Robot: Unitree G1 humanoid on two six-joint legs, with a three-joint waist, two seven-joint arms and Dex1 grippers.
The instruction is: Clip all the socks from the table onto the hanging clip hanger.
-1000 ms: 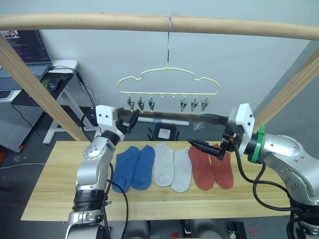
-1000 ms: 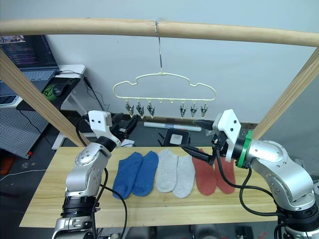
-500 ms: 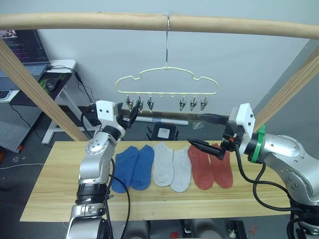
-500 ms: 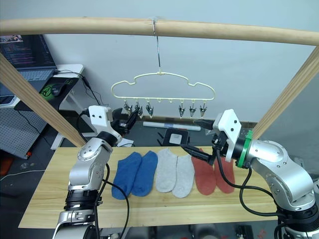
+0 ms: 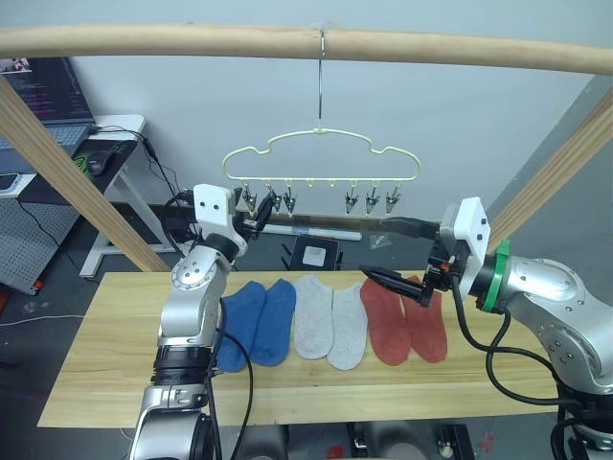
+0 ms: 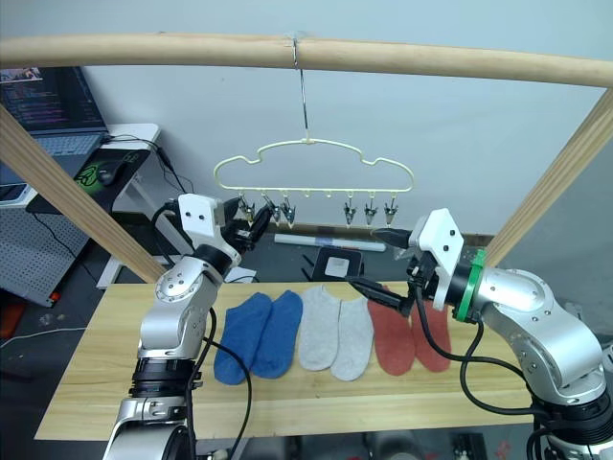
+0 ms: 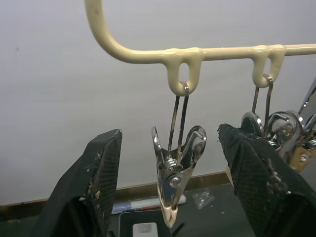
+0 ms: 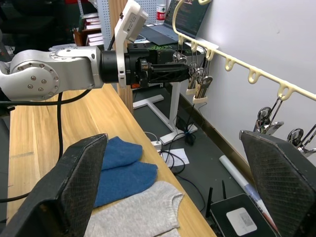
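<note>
Six socks lie side by side on the table point(image 5: 105, 355): a blue pair point(image 5: 254, 321), a light grey pair point(image 5: 330, 321) and a rust red pair point(image 5: 407, 326). The pale yellow clip hanger point(image 5: 321, 158) hangs by its hook from the top pole, all its silver clips empty. My left gripper point(image 5: 257, 216) is raised to the hanger's left end and stands open, its fingers point(image 7: 101, 182) on either side of the leftmost clip point(image 7: 175, 173) without touching it. My right gripper point(image 5: 375, 247) is open wide well above the red socks, holding nothing.
A round wooden pole point(image 5: 192, 40) spans the top, with slanted poles at the left point(image 5: 67, 172) and right point(image 5: 565, 163). Behind the table sit a desk with a laptop point(image 5: 57, 129) and a black box point(image 5: 316, 254) on the floor.
My left gripper rose and moved right, from beside the hanger's left end to around its leftmost clip. The right arm stayed still.
</note>
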